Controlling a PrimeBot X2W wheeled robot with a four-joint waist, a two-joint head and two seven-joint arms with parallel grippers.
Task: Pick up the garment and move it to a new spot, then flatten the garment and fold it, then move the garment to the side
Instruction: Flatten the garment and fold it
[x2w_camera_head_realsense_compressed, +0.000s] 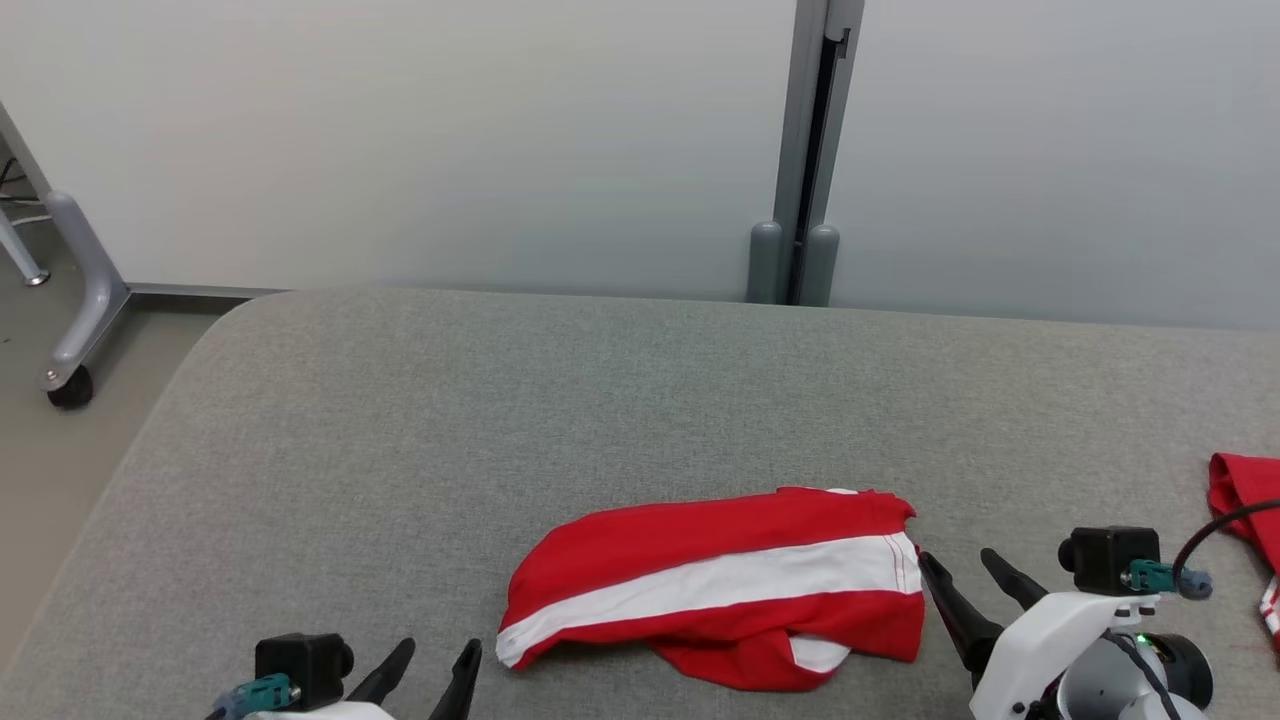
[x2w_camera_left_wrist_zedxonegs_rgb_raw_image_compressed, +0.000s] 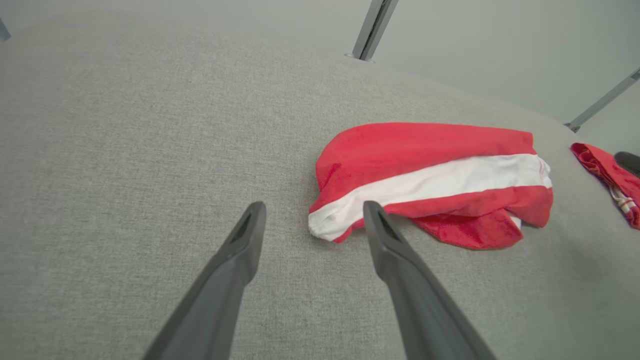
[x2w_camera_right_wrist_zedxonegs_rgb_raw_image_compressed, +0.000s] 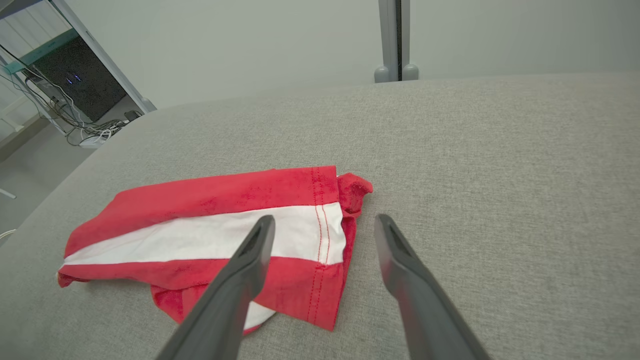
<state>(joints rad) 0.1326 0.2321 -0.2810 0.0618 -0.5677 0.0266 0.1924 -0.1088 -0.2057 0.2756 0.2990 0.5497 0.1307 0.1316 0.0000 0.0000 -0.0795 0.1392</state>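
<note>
One striped garment (x2w_camera_head_realsense_compressed: 715, 585) on table (x2w_camera_head_realsense_compressed: 500, 400), one red cloth (x2w_camera_head_realsense_compressed: 1245, 510) at right edge. Two pincers: left gripper (x2w_camera_head_realsense_compressed: 438, 648), right gripper (x2w_camera_head_realsense_compressed: 955, 556), both spread wide, empty.

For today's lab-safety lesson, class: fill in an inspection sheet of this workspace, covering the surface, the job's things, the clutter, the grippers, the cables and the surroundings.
Surface: grey fabric-covered table, no stains seen.
Job's things: red garment with a white stripe, rumpled, lying near the front edge between the grippers.
Clutter: second red cloth at the table's right edge.
Grippers: left gripper open, empty, just left of the garment; right gripper open, empty, at the garment's right end.
Cables: black cable looping off the right wrist; loose floor cables beyond the table's left.
Surroundings: pale wall with a grey post; castor leg on the floor at left.
</note>
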